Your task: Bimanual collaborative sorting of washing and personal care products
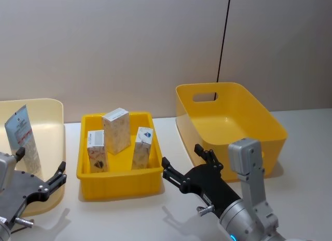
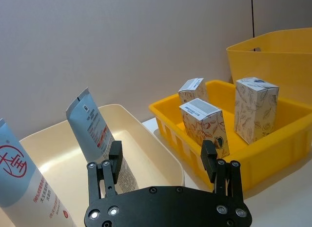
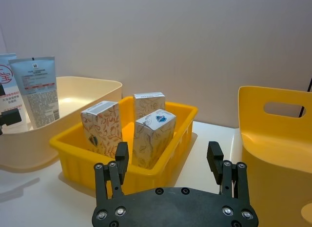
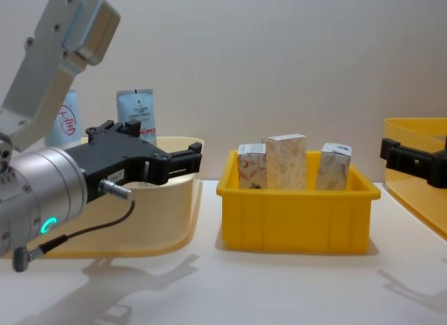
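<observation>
At the far left of the head view a cream tub [image 1: 52, 114] sits on the white table [image 1: 171, 215]. Two pale-blue tubes stand in it, leaning against its back wall. In the left wrist view one tube [image 2: 24, 188] at the lower left of the frame carries a red round mark. The other tube [image 2: 92, 129] is just beside it and has dark print.

The left gripper [image 1: 41, 162] hovers in the lower left corner of the head view, over the tub's near rim. Its black fingers are spread wide with nothing between them, and it touches neither tube.

Right of the tub, in the middle of the frame, is a small yellow bin [image 1: 119, 181] holding three cream marbled cartons. One carton [image 1: 97, 152] stands at the bin's left side. A second carton [image 1: 116, 129] stands behind it toward the back wall. A third carton [image 1: 142, 147], with a blue mark on its top, stands at the bin's right.

The right gripper [image 1: 182, 155] hangs in the lower centre-right of the head view, above the table just off the small bin's near right corner. Its fingers are also held apart and grasp nothing.

At the right of the frame is a large yellow bin [image 1: 270, 127] with a handle slot in its back wall. It stands apart from the small bin.
</observation>
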Controlling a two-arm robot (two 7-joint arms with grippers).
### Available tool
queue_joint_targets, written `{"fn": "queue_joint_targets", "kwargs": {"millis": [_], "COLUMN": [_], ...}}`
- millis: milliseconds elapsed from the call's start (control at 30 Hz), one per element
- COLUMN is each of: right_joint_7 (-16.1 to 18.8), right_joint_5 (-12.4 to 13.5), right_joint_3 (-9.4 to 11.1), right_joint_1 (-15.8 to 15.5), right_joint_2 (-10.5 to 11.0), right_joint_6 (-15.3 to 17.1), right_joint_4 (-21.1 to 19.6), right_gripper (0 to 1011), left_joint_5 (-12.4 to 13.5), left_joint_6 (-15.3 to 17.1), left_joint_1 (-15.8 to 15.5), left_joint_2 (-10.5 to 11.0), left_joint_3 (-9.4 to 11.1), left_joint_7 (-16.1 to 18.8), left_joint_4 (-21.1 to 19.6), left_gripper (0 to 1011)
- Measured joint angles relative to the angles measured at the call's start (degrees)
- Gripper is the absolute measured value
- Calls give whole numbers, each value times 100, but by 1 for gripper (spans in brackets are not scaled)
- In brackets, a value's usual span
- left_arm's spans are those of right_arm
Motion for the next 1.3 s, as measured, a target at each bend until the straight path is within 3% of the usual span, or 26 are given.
{"fn": "queue_joint_targets", "kwargs": {"millis": [1300], "right_joint_7": [0], "right_joint_5": [0], "right_joint_3": [0], "right_joint_1": [0], "right_joint_2": [0], "right_joint_6": [0], "right_joint_4": [0], "right_gripper": [1001], "left_joint_5": [0], "left_joint_6": [0], "left_joint_1": [0], "left_joint_2": [0], "left_joint_3": [0], "left_joint_7": [0], "left_joint_4": [0], "left_gripper": [1003]}}
